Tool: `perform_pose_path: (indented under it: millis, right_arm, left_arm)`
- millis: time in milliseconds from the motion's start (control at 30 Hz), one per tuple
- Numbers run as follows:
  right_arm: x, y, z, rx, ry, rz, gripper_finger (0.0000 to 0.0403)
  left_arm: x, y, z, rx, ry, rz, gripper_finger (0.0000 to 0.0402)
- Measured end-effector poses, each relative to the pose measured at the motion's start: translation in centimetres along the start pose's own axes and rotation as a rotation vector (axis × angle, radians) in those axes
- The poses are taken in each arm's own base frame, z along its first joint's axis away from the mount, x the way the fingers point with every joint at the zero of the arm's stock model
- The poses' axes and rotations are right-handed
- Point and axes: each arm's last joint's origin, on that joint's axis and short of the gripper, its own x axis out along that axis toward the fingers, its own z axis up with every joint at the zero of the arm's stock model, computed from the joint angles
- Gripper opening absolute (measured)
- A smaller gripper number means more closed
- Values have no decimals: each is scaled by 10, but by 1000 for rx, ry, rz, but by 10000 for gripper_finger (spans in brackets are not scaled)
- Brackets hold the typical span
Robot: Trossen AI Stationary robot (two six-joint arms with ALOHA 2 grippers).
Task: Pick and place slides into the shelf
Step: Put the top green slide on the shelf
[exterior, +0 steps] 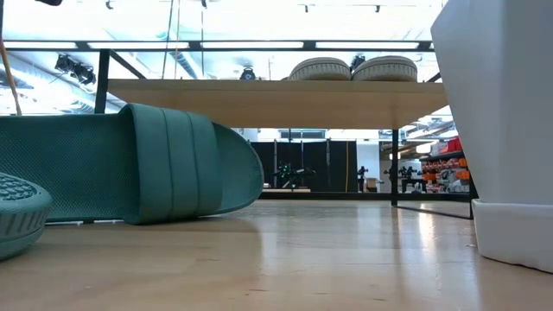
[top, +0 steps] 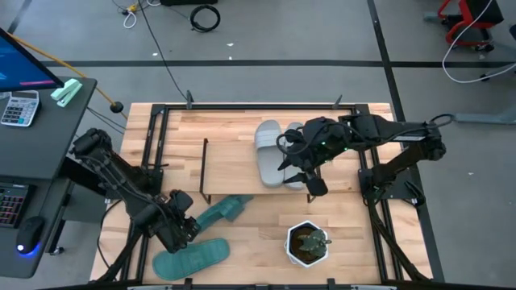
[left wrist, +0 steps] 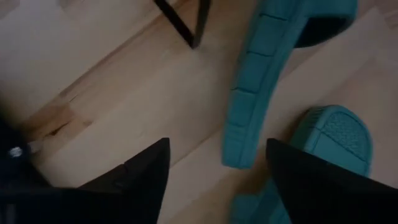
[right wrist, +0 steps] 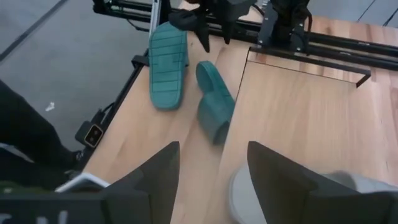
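Note:
Two light grey slides (top: 270, 153) (top: 295, 165) lie side by side on the shelf's wooden top (top: 234, 153); in the low view they show as grey slides (exterior: 352, 69) above the shelf board (exterior: 276, 102). My right gripper (top: 310, 179) (right wrist: 211, 177) is open just over their near ends, and a grey slide (right wrist: 239, 193) shows between its fingers. Two teal slides are on the table: one (top: 223, 211) (left wrist: 261, 81) rests on its side edge, the other (top: 190, 258) (left wrist: 336, 137) lies sole up. My left gripper (top: 187, 225) (left wrist: 217, 171) is open beside the first slide's heel end.
A white planter with a small plant (top: 308, 243) (exterior: 505, 130) stands on the table near the front edge, right of the teal slides. The shelf's black wire leg (left wrist: 186, 25) stands close to the left gripper. Black frame rails (top: 153, 153) run along the table's sides.

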Motion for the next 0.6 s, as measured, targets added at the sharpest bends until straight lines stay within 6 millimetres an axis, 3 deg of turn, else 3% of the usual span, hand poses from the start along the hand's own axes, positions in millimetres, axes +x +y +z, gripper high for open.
perform_pose_path:
  millis: [300,600]
  right_arm:
    - [8,-2,1,87,17,2,193]
    - [9,-2,1,154,15,2,193]
  left_arm:
    - [32,-3,-1,0,24,-94,351]
    - [53,7,-5,85,77,-76,357]
